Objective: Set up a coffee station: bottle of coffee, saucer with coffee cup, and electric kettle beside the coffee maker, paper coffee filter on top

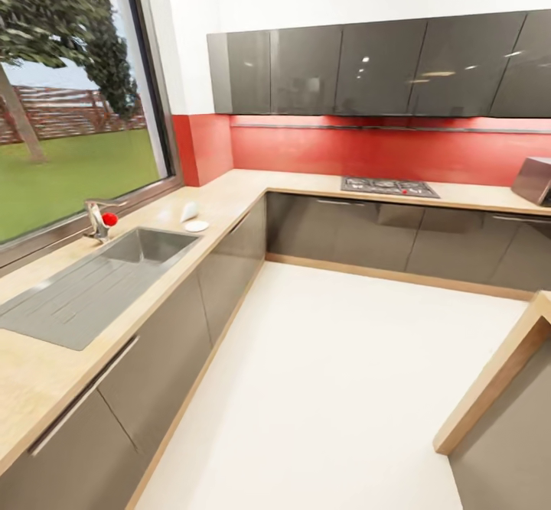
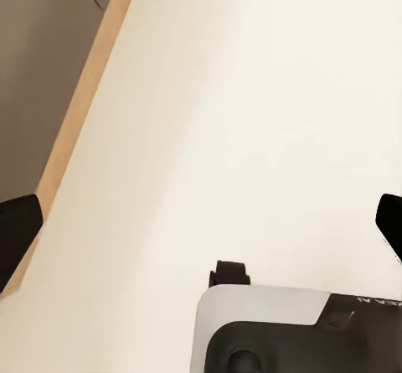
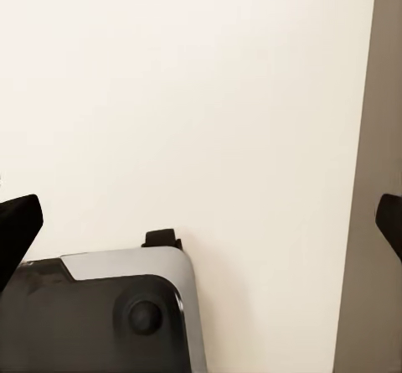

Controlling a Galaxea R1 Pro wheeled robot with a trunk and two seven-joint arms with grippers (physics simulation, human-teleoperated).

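The kitchen countertop [image 1: 229,189] is a long light wood L with grey cabinet fronts, running along the window and the red back wall. On it, just past the sink, lies the saucer [image 1: 196,225], a small flat white plate. A small white object [image 1: 188,211] stands right behind the saucer; it is too small to tell whether it is the coffee cup. My left gripper [image 2: 201,226] is open over the pale floor, and so is my right gripper [image 3: 201,220], with nothing between the fingers of either. The coffee maker, bottle of coffee, filter, kettle and kitchen shelf are out of view.
An inset steel sink [image 1: 145,246] with a drainboard and a red-knobbed faucet [image 1: 101,219] sits under the window. A hob [image 1: 389,186] is set in the back counter, and a grey boxy appliance [image 1: 533,179] stands far right. A wood-edged counter end [image 1: 497,380] juts in at near right.
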